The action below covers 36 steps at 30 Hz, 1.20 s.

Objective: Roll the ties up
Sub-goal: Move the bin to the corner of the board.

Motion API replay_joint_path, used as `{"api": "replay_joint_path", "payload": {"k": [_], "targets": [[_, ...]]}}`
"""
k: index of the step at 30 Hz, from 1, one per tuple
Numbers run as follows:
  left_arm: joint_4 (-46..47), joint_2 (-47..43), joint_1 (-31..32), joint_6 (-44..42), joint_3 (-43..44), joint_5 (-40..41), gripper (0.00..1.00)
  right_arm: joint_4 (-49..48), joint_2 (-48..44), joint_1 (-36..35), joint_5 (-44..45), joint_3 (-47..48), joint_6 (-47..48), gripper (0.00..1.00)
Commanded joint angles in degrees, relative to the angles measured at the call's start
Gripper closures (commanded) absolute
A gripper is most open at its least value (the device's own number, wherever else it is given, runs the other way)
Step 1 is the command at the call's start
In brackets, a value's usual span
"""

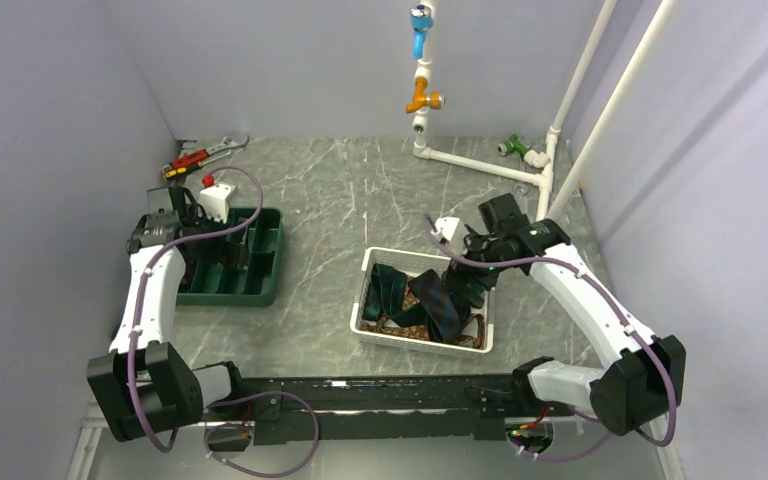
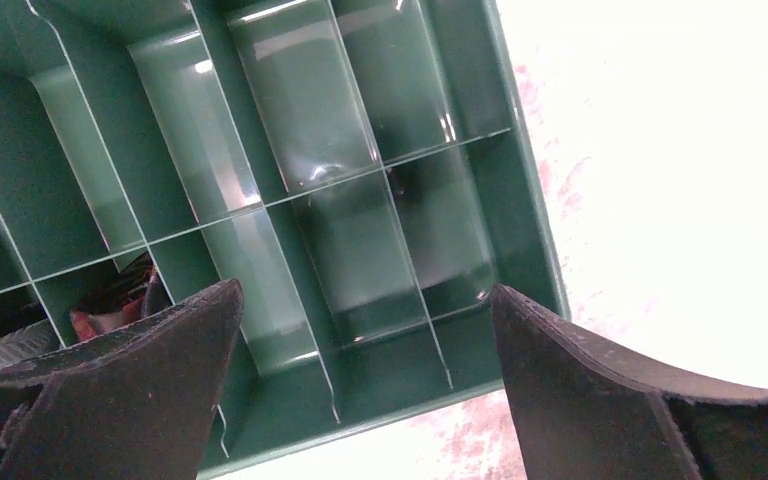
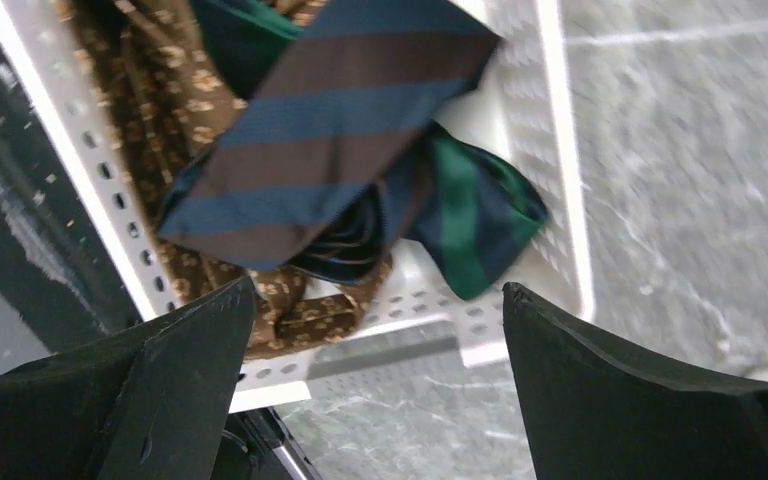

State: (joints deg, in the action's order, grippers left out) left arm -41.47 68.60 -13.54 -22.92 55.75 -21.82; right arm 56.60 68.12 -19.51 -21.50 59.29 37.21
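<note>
Ties (image 3: 330, 130) lie bunched just under the right gripper (image 3: 375, 290), whose two black fingers (image 3: 180, 370) stand wide apart with nothing between them. I count three fabrics in that close view: a navy-and-brown striped tie on top, a green-and-navy striped tie (image 3: 470, 215) poking out beside it, and a brown patterned tie (image 3: 150, 100) underneath. All sit in one white perforated plastic basket (image 3: 550, 150), near its corner.

The left gripper (image 2: 365, 288) hangs over one dark green plastic divider tray (image 2: 530, 200), its jaws spread and holding nothing. One near compartment holds something reddish and patterned (image 2: 110, 305); I cannot tell what.

Basket and tray rest well apart on a grey marbled tabletop (image 1: 360, 190). At the back left lie a silver wrench (image 1: 222, 148) and red-handled pliers (image 1: 185, 162). A white plastic pipe (image 1: 480, 165) runs along the back right, carrying three valves: blue (image 1: 419, 20), orange (image 1: 422, 98) and green (image 1: 513, 147). Plain pale grey walls (image 1: 290, 60) close in three sides.
</note>
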Motion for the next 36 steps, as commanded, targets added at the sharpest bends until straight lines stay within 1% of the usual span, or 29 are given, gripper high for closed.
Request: {"api": "replay_joint_path", "payload": {"k": [1, 4, 6, 13, 15, 16, 17, 18, 21, 22, 23, 24, 27, 30, 32, 36], "targets": [[-1.6, -0.5, -0.1, 3.2, 4.4, -2.4, 0.01, 3.2, 1.7, -6.8, -3.1, 0.9, 3.7, 0.04], [-2.8, -0.4, -0.1, 3.4, 5.0, -2.5, 0.01, 4.4, 4.1, -10.6, -4.3, 1.2, 4.4, 0.01], [-2.6, -1.5, -0.1, 3.2, 4.6, -3.0, 0.01, 4.4, 5.2, -12.7, -3.7, 0.0, 5.2, 0.0], [-2.7, -4.1, -0.2, 4.0, 2.4, -2.0, 0.01, -4.2, 4.9, -20.3, 3.5, -9.1, 8.6, 0.01], [-2.8, -4.5, -0.2, 4.1, 2.0, -1.6, 0.01, -6.6, 5.8, -21.4, 5.3, -11.0, 9.4, 0.04], [-2.8, -4.8, -0.2, 4.2, 1.9, -1.5, 0.0, -8.2, 6.1, -21.9, 6.4, -12.0, 9.6, 0.08], [-2.9, -5.0, -0.2, 4.3, 1.7, -1.5, 0.01, -9.9, 6.4, -22.1, 7.7, -13.0, 9.9, 0.15], [-2.9, -5.2, -0.1, 4.2, 1.6, -1.4, 0.01, -12.9, 6.3, -22.2, 9.2, -14.1, 10.0, 0.25], [-3.1, -5.8, -0.2, 4.4, 1.6, -1.0, 0.01, -19.2, 5.8, -22.2, 13.8, -16.1, 10.6, 0.6], [-3.2, -6.0, -0.2, 4.4, 1.7, -0.8, 0.01, -20.6, 5.8, -22.2, 14.5, -16.3, 11.1, 0.78], [-3.2, -6.2, -0.1, 4.2, 1.7, -0.8, 0.0, -21.9, 5.7, -22.2, 15.0, -16.3, 11.8, 0.92], [-3.1, -6.3, -0.1, 4.2, 1.7, -0.7, 0.01, -23.2, 5.8, -22.2, 15.7, -16.2, 12.2, 1.0], [-2.8, -6.0, -0.2, 4.4, 1.8, -0.4, 0.01, -25.6, 7.3, -21.5, 15.7, -14.8, 13.6, 1.0], [-2.2, -4.7, -0.1, 5.2, 2.1, 0.1, 0.01, -27.4, 13.2, -20.4, 14.2, -11.1, 13.4, 1.0], [-1.9, -3.4, -0.3, 5.7, 2.6, 0.3, 0.0, -29.3, 18.3, -20.3, 14.2, -7.9, 12.6, 1.0], [-2.0, -0.5, -0.7, 6.7, 4.6, -0.5, 0.01, -33.7, 31.7, -19.4, 15.7, 0.5, 10.6, 1.0]]}}
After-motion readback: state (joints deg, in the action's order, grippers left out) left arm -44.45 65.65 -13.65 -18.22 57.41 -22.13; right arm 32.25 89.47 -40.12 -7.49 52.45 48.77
